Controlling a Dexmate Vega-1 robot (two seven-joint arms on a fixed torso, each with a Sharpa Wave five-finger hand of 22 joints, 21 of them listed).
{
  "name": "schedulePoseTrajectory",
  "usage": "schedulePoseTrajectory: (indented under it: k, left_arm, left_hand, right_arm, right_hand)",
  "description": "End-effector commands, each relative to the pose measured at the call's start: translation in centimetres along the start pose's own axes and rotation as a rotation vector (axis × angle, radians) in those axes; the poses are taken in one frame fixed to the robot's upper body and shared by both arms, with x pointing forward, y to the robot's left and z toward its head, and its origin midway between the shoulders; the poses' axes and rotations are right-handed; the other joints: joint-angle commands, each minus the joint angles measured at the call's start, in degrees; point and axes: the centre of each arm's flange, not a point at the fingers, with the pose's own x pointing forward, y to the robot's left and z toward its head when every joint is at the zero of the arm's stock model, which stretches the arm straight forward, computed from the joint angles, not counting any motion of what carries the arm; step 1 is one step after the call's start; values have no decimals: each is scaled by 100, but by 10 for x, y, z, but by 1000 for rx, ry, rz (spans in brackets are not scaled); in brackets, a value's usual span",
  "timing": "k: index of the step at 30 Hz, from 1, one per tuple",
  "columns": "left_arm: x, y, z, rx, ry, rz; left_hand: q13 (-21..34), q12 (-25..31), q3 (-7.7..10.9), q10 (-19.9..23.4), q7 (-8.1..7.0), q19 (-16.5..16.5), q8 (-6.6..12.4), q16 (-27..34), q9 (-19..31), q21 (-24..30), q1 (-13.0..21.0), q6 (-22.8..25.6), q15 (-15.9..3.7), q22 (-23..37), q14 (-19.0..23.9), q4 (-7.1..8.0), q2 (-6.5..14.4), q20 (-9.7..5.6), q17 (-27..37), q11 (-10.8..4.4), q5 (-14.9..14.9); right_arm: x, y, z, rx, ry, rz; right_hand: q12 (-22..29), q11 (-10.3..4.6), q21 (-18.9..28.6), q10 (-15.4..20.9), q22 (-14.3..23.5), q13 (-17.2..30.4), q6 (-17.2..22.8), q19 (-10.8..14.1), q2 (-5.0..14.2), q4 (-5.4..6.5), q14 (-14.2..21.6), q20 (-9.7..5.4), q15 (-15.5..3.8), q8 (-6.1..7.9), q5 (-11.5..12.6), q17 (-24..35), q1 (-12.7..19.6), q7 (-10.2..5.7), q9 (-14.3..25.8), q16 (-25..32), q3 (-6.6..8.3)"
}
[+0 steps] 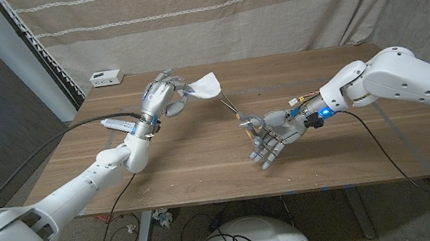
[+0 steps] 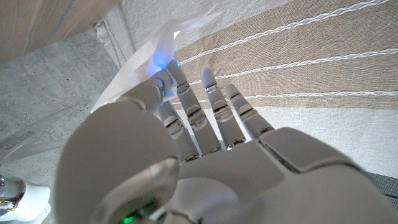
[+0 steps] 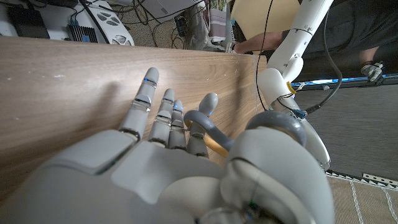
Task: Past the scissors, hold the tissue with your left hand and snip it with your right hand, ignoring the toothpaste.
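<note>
The left hand (image 1: 162, 95) holds the tissue (image 1: 206, 87) up in the air, in the upper middle of the head view. The right hand (image 1: 272, 133) grips the scissors (image 1: 235, 111), blades pointing up toward the tissue but not touching it. The toothpaste (image 1: 115, 124) lies on the table (image 1: 205, 165) at the left. I think the scissors should open, slide over the tissue's edge, then close. Keep the tissue steady.

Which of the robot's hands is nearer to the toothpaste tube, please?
The left. The left hand holds the tissue to the right of the toothpaste tube; the right hand grips scissors farther across the table.
</note>
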Motion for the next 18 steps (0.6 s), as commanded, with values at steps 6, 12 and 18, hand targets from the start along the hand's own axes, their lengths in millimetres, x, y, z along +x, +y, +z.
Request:
schedulePoseTrajectory:
  k: [6,12,18]
  left_arm:
    - [3,0,1,20,-43,-6]
    - [3,1,2,24,-48,-10]
    - [4,1,3,23,-50,-14]
  left_hand:
    - [38,42,17,28,4,29,74,-2,29,12,63,64,-859,27,-8,-38,32,-15,41,-51,34]
    - [52,43,15,31,3,27,94,5,33,12,76,82,-861,27,-1,-48,26,-21,56,-51,41]
    - [64,43,10,32,1,27,107,12,35,13,88,89,-862,28,5,-59,20,-20,70,-49,43]
  right_arm:
    - [-1,0,0,16,20,-38]
    - [-1,0,-1,14,25,-37]
    - [-2,0,-1,2,31,-39]
  right_hand:
    - [12,21,-29,13,21,18,46,-4,52,-57,-73,1,62,61,-18,16,18,300,49,-19,-19]
    - [9,22,-33,9,21,17,56,1,58,-64,-56,-2,66,53,-20,16,26,302,28,-10,-13]
    - [9,22,-32,10,21,17,63,9,62,-69,-53,-2,68,67,-21,16,31,314,45,-9,-9]
